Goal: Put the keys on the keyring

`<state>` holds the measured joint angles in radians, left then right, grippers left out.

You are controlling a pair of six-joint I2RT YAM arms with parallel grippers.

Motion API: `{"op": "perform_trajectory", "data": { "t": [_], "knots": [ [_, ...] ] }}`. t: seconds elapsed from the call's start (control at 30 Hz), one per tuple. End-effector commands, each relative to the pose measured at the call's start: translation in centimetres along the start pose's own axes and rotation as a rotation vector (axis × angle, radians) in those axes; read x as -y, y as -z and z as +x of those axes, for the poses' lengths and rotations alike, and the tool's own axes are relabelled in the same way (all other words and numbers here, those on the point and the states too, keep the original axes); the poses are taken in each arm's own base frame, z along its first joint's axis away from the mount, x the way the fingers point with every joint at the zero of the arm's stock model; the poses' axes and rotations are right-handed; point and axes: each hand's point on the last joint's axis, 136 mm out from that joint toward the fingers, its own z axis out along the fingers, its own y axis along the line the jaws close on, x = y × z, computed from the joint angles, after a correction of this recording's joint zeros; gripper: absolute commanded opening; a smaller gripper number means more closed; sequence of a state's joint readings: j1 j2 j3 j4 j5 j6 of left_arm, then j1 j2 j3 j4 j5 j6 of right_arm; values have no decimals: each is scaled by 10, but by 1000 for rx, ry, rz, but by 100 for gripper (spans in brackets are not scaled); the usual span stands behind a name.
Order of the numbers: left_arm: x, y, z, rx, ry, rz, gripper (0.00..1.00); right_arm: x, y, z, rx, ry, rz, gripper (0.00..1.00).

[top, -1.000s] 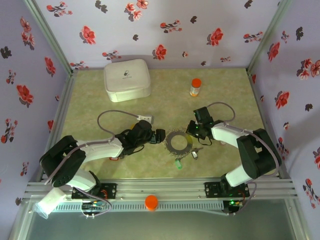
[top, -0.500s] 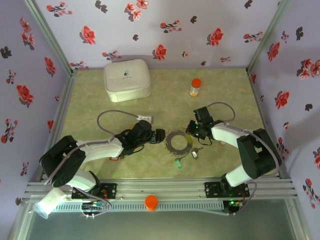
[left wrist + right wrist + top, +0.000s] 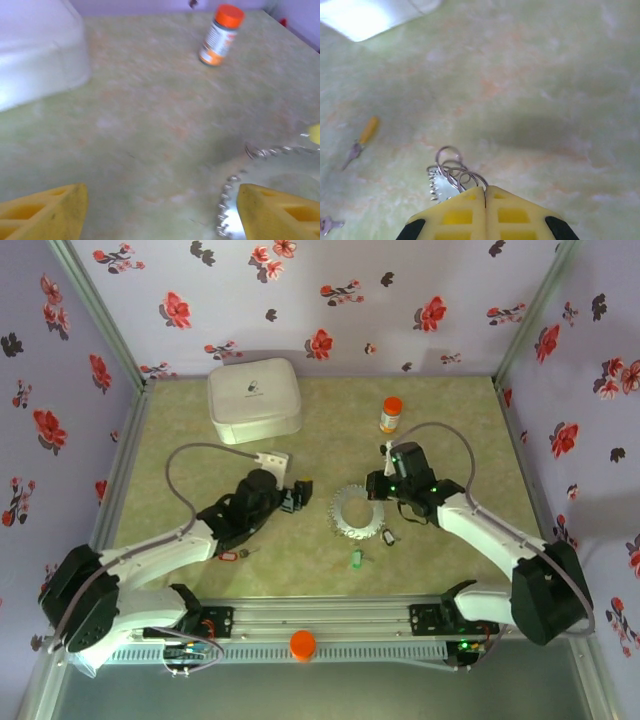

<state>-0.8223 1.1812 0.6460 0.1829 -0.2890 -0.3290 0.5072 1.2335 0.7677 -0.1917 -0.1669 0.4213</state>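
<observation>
Looking down on a green table (image 3: 330, 430) walled in flowered paper. Showing the keyring (image 3: 357, 515) near the middle, between the two grippers. Pinching its far right edge in the right gripper (image 3: 378, 486), clamped fully together on the keyring's wire coils. Holding the left gripper (image 3: 300, 495) just left of the keyring, spread wide and gripping nothing. Showing four keys lying loose on the table: a red key (image 3: 232, 556) at near left, a yellow key beyond it, a green key (image 3: 354, 560) on the near side of the keyring, a silver key (image 3: 388, 537) just off its near right edge. Showing a white box (image 3: 255, 400) at far left and an orange-capped bottle (image 3: 391, 414) far and slightly right, both well apart from the keyring.
</observation>
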Motion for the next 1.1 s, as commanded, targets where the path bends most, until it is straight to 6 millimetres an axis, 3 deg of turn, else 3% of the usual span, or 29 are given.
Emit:
{"op": "perform_trajectory", "data": {
  "t": [0.0,0.17,0.33,0.5,0.73,0.87,1.07],
  "knots": [
    [-24,9,-29,59,-184,-50,69,-32,19,-26,76,171,-112,0],
    [-31,14,-54,101,-321,125,60,-71,40,-36,133,310,-292,0],
    [6,25,-62,96,-467,411,58,-97,52,-29,118,417,-412,0],
    [45,38,-65,169,-551,659,38,-117,64,-15,90,514,-505,0],
    [87,48,-37,111,-546,898,35,-137,67,0,102,589,-607,0],
    [101,48,-11,40,-546,988,31,-147,70,10,91,648,-638,0],
    [116,47,11,-1,-540,1049,32,-152,70,20,70,688,-645,0]
  ]
}}
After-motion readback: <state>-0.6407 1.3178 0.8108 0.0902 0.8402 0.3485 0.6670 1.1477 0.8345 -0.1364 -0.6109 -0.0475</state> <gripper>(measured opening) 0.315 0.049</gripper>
